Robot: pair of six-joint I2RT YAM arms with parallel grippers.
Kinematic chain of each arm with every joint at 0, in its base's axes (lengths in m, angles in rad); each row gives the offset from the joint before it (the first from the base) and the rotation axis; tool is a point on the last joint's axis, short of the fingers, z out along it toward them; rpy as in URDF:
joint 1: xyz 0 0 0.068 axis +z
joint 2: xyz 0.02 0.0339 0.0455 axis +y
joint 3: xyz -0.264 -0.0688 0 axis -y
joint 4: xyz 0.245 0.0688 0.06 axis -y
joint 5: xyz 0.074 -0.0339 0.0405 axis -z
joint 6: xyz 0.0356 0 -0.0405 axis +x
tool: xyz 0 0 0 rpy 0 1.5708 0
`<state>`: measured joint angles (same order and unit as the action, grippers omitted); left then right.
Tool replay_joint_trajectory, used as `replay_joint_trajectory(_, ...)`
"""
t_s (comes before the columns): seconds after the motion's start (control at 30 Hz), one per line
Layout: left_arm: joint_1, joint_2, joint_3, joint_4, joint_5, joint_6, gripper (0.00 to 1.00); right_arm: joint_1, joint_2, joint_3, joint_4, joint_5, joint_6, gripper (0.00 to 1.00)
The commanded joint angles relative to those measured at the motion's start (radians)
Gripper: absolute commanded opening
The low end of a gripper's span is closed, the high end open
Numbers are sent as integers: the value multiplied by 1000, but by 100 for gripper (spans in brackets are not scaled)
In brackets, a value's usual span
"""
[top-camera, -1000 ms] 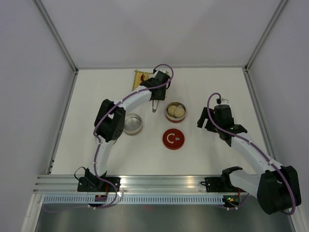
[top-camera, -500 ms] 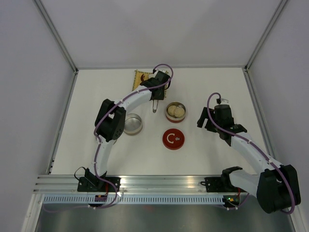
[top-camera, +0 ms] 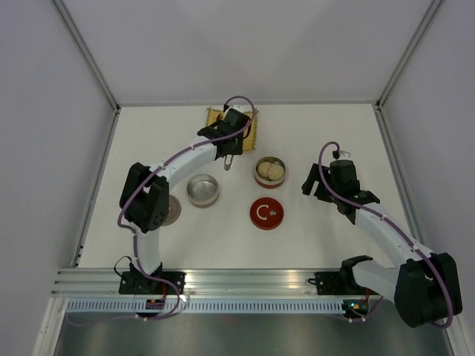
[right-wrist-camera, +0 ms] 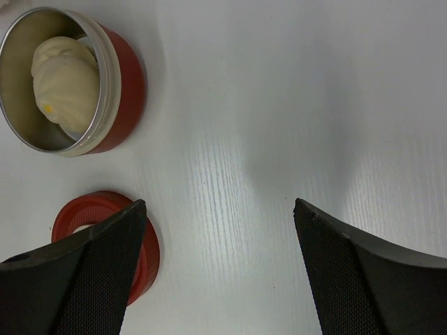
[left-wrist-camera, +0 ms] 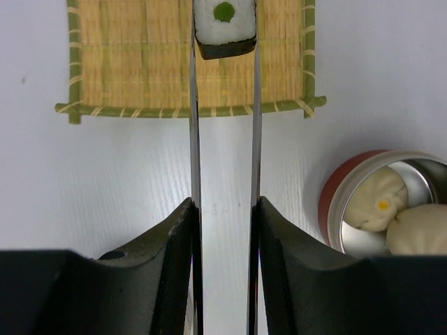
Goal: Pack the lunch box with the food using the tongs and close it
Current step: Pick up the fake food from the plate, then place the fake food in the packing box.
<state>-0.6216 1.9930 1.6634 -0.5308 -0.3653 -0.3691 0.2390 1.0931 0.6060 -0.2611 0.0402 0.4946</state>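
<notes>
Tongs [left-wrist-camera: 193, 139] squeezed inside left tool [left-wrist-camera: 223, 206].

Red tin [left-wrist-camera: 328, 206] just beside tongs [left-wrist-camera: 194, 139]

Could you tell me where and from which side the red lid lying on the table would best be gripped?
Probably across the red lid's round rim, on opposite edges, coming straight down from above. It lies flat on the table as a low disc, so a sideways approach finds little wall to pinch. The open right gripper is the nearer one.
</notes>
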Motion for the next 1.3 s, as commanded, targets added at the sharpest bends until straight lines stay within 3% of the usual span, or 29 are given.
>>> replay_joint_trajectory(0.0,8,-153,-66,54,-12,29,27,-3,-7,-12,42,-25,19,92)
replay_joint_trajectory(0.3,11,-477,-365,20,-9,-5,27,-3,-56,-38,34,-37,35,91)
replay_joint_trajectory(0.7,10,-1046,-640,-299,77,-112,27,-3,-101,-110,45,-88,76,90)
replay_joint_trajectory(1.03,10,-1178,-813,-331,100,-203,27,-3,-170,-121,-33,-73,84,90)
replay_joint_trajectory(1.27,8,-1137,-849,-314,128,-209,27,-3,-216,-143,-56,-72,98,90)
